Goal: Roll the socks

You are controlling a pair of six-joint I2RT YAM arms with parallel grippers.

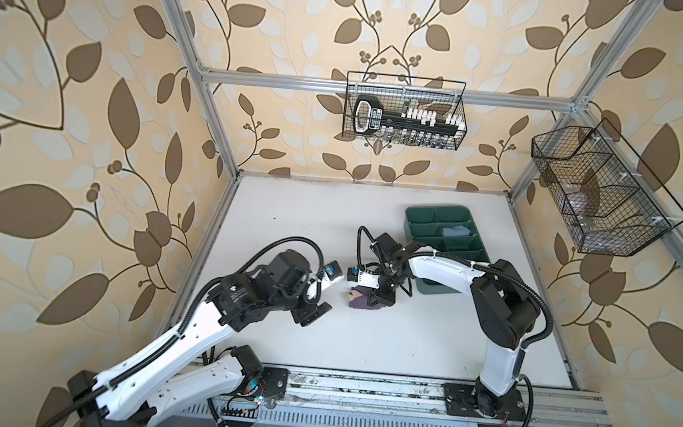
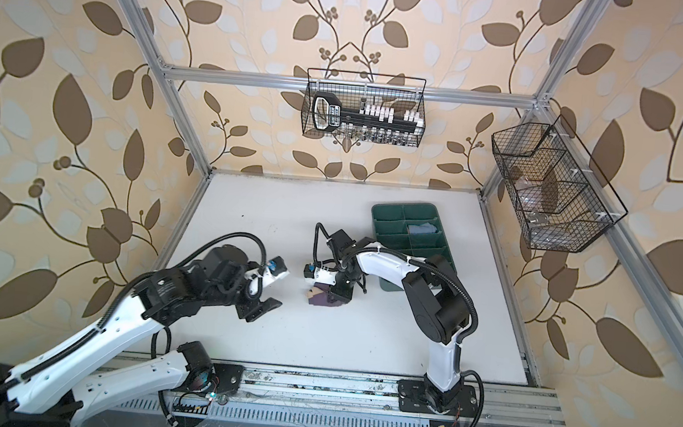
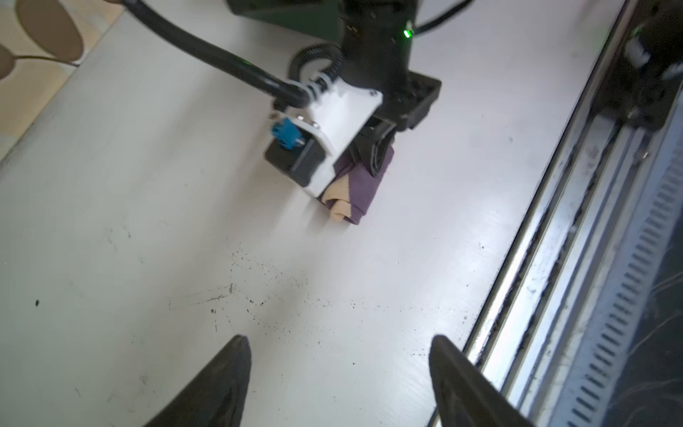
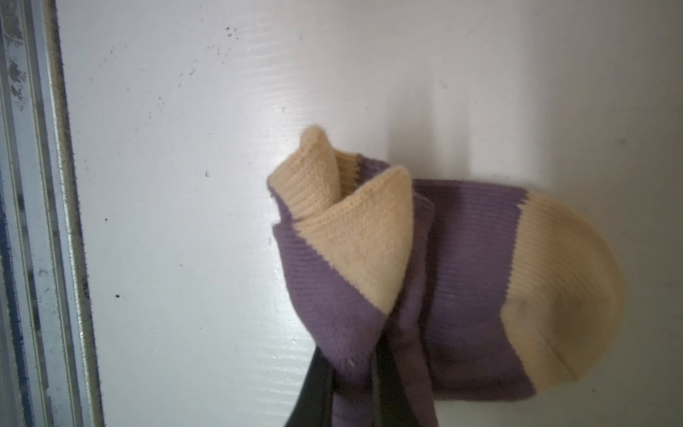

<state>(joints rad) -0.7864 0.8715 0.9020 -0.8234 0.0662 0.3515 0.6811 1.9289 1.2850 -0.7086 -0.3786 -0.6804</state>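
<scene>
One purple ribbed sock with tan toe and heel (image 4: pixel 462 277) lies bunched on the white worktop (image 1: pixel 288 227) near the dark green divided tray (image 1: pixel 413 214), my right tool (image 4: pixel 351 373) pinched tight on its fabric. My left tool (image 3: pixel 340 355), farther from that tray, gapes wide, holding nothing.

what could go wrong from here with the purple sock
1. The right gripper grips only part of the purple sock. Its tan folds look loose, so the roll may unwind if lifted.
2. The left gripper is open and clear of the sock, so nothing backs up the roll.
3. The green tray sits close behind the right arm and might get nudged.
</scene>
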